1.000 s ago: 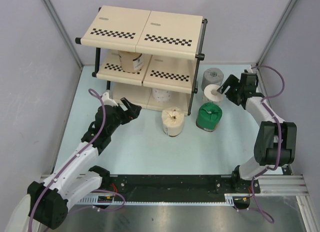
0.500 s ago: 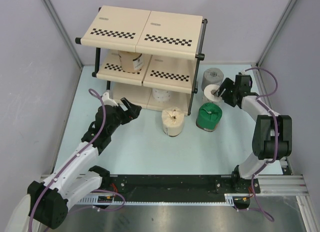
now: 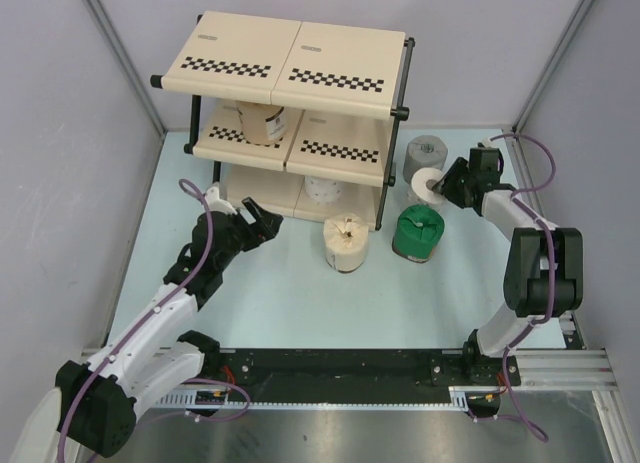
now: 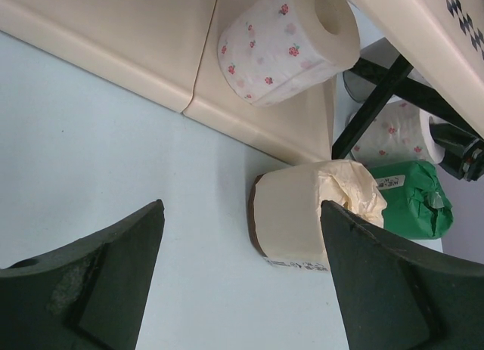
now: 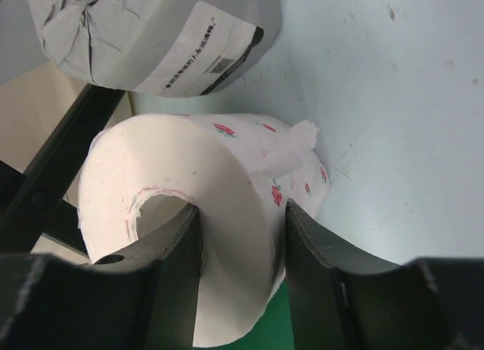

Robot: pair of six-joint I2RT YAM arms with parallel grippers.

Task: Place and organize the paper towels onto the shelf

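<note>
The shelf (image 3: 300, 58) stands at the back, with a tan roll (image 3: 262, 123) on its middle tier and a white flowered roll (image 3: 323, 190) on the bottom tier. On the table are a tan roll (image 3: 346, 242) in front of it and, to its right, a green-wrapped roll (image 3: 417, 232), a grey roll (image 3: 427, 153) and a white roll (image 3: 422, 186). My right gripper (image 5: 242, 214) is shut on the white roll's (image 5: 197, 184) wall, one finger in its core hole and one outside. The left gripper (image 4: 242, 214) hangs open over the table, a short way from the tan roll (image 4: 295, 221).
The grey roll (image 5: 151, 32) lies just behind the gripped one, the green roll (image 5: 276, 335) just in front, and a black shelf post (image 5: 60, 161) stands close on its left. Grey walls enclose the table on three sides.
My right gripper moved left onto the white roll and closed its fingers on the roll's wall. The left arm has not moved.
</note>
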